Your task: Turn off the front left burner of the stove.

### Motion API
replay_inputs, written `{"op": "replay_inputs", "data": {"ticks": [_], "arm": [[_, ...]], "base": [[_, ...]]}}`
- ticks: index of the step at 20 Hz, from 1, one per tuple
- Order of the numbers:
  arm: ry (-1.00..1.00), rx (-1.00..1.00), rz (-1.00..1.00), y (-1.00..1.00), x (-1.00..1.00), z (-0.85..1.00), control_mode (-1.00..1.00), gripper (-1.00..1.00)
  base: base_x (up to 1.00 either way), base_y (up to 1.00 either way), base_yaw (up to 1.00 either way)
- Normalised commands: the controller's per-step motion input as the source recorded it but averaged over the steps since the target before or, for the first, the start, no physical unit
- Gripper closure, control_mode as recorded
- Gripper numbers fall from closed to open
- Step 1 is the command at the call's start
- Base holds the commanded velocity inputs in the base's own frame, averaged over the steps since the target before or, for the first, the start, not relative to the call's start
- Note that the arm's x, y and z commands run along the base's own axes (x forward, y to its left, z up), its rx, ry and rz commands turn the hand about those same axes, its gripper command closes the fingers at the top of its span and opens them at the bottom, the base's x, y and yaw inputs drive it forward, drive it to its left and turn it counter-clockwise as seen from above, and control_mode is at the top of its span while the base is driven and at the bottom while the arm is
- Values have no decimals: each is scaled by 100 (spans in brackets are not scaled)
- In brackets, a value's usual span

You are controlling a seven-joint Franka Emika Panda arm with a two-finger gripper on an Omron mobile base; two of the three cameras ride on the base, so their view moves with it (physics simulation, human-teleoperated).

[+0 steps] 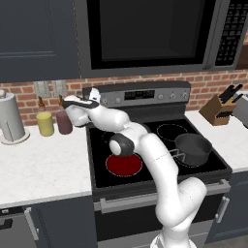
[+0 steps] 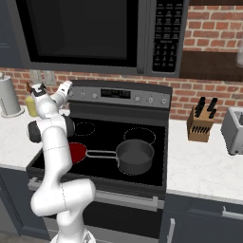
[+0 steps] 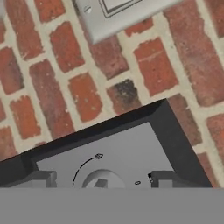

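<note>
The stove (image 1: 145, 94) has a black glass top and a steel back panel (image 2: 118, 93) with small knobs. Its front left burner (image 1: 123, 164) (image 2: 77, 152) glows solid red. My gripper (image 1: 93, 95) (image 2: 68, 86) is up at the left end of the back panel. In the hand view the gripper (image 3: 105, 178) stands open, with its fingertips (image 3: 41, 178) on either side of the leftmost round knob (image 3: 99, 180) and a gap to each. A dark saucepan (image 1: 193, 147) (image 2: 135, 155) sits on the front right zone, its handle pointing toward the red burner.
A microwave (image 1: 145, 34) hangs above the stove. On the left counter are a paper towel roll (image 1: 9, 116), a yellow bottle (image 1: 45, 123) and a maroon bottle (image 1: 64, 121). A knife block (image 2: 199, 124) and a toaster (image 2: 235, 130) stand to the right. An outlet plate (image 3: 122, 13) is on the brick wall.
</note>
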Motion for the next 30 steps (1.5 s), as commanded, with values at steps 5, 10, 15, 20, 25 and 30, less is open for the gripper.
{"op": "replay_inputs", "data": {"ticks": [5,10,15,20,25,30], "arm": [[0,0,0,0,22,-5,-100,100],[0,0,0,0,2,0,-100,100],[0,6,0,-11,0,0,-100,100],[0,29,-5,-27,0,0,-100,100],[0,44,-14,-33,0,0,-100,100],[0,53,-18,-35,0,0,-100,100]], "base": [[0,0,0],[0,0,0],[0,0,0],[0,0,0],[0,0,0],[0,0,0]]}}
